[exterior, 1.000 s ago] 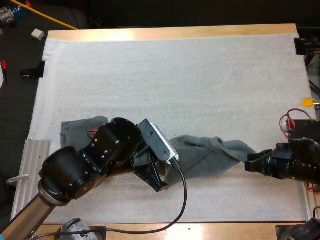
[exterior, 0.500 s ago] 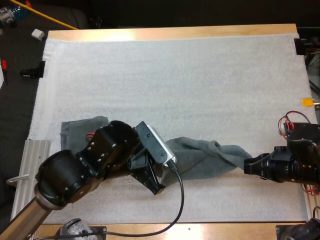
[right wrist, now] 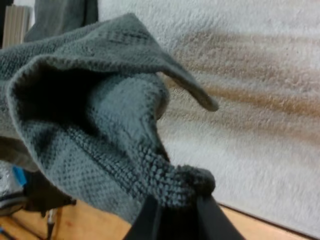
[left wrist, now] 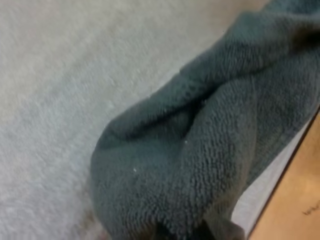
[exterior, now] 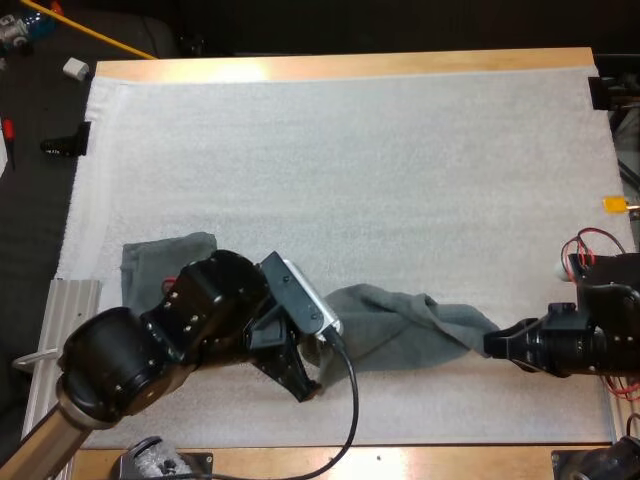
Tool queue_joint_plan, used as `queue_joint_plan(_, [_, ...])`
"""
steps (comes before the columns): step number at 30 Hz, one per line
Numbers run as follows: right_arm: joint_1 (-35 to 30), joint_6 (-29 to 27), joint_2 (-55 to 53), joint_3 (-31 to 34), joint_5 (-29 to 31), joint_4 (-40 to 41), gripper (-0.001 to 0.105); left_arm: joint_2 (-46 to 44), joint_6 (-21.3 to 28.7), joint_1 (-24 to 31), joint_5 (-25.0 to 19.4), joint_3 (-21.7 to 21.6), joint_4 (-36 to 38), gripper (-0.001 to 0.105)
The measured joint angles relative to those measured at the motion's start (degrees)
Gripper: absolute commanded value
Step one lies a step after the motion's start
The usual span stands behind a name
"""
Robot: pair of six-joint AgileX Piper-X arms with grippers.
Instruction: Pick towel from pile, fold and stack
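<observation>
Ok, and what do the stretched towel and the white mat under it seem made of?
The towel looks like terry or microfibre cloth, matte grey-green: a looped, nubbly pile shows up close. The mat seems foam or a fleecy sheet, matte white with a fine pebbled grain; I cannot tell which.

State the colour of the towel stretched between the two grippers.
The towel is dark grey-green, plain with no pattern; the right wrist view shows it best.
</observation>
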Motion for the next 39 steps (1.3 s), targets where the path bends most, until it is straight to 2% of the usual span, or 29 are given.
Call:
queue_joint_plan(5, [1.43,0.91,-1.11,-0.1,-1.98,1.46,0.001,-1.82,-1.53,-0.14,0.83,0.0,2.9,-0.001])
queue_joint_plan(9, [4.98,2.64,-2.4,-0.25,-2.45,2.74,0.001,-3.07,-1.71,-0.13,0.59,0.0,5.65,0.0])
queue_joint_plan(14, [6.78,3.71,-2.72,0.42,-0.73,2.67,0.001,-3.2,-0.99,-0.13,-2.99,0.0,6.52,-0.001])
queue_joint_plan(17, [6.53,3.71,-2.38,3.28,2.01,1.36,0.001,-2.43,0.93,-0.01,-5.86,1.28,5.44,-0.001])
queue_joint_plan(18, [6.09,3.71,-0.87,6.87,4.6,-1.17,0.001,-0.85,2.58,0.63,-7.49,3.54,3.36,-0.001])
queue_joint_plan(22, [6.42,3.39,-0.97,6.46,5.29,-0.22,0.001,-0.98,2.88,0.62,-8.58,4.1,2.72,0.0])
queue_joint_plan(25, [6.5,3.05,-0.94,7.36,7.76,-1.13,0.001,-1.75,4.09,2.14,-9.12,7.02,-0.13,-0.001])
queue_joint_plan(29, [6.5,3.06,4.85,11.1,12.35,-8.29,0.001,0.52,5.91,8.04,-8.56,13.32,-7.66,0.0])
queue_joint_plan(32, [6.5,3.34,11.0,12.31,14.71,-13.67,0.001,2.96,6.95,12.59,-7.22,16.12,-12.77,0.0])
queue_joint_plan(39, [5.32,5.9,22.03,12.46,18.1,-27.54,0.001,11.4,8.82,20.84,-0.2,17.38,-24.15,0.0])
